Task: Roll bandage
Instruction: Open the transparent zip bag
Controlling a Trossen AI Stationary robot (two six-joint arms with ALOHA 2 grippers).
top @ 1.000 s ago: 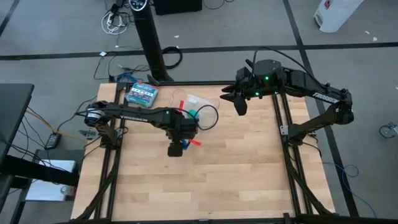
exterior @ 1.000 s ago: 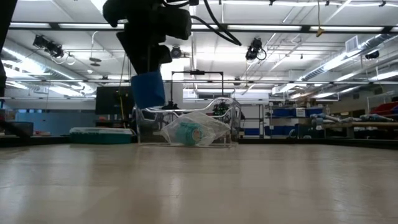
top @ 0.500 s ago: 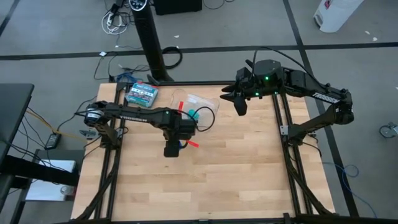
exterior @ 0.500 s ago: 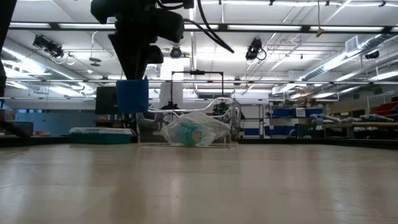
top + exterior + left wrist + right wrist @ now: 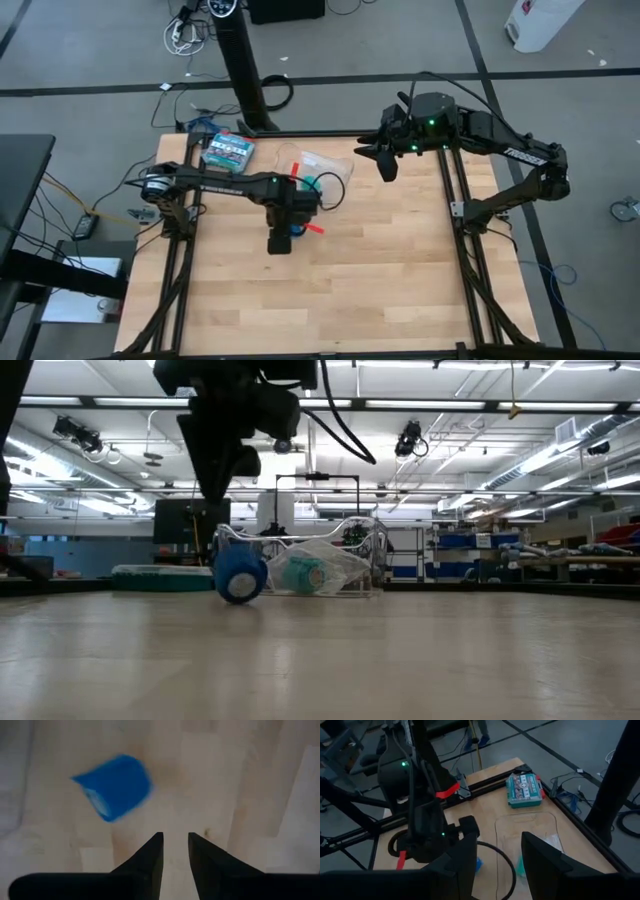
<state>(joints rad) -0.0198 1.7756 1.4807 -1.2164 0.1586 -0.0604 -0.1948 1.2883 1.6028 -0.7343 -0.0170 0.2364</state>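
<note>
Left gripper (image 5: 175,842) above table, fingers narrowly apart, empty; bandage (image 5: 115,786) roll free below; right gripper (image 5: 497,855) raised, spread.

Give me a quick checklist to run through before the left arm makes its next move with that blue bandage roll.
1. Bandage rolled up: ok, a small blue roll.
2. Roll resting on the table: ok.
3. Left gripper free of the roll: ok, nothing between its fingers, jaws narrowly apart.
4. Roll settled: cannot tell, it looks blurred in the left wrist view.
5. Right gripper out of the way: ok, open, raised near the table's far edge.
</note>
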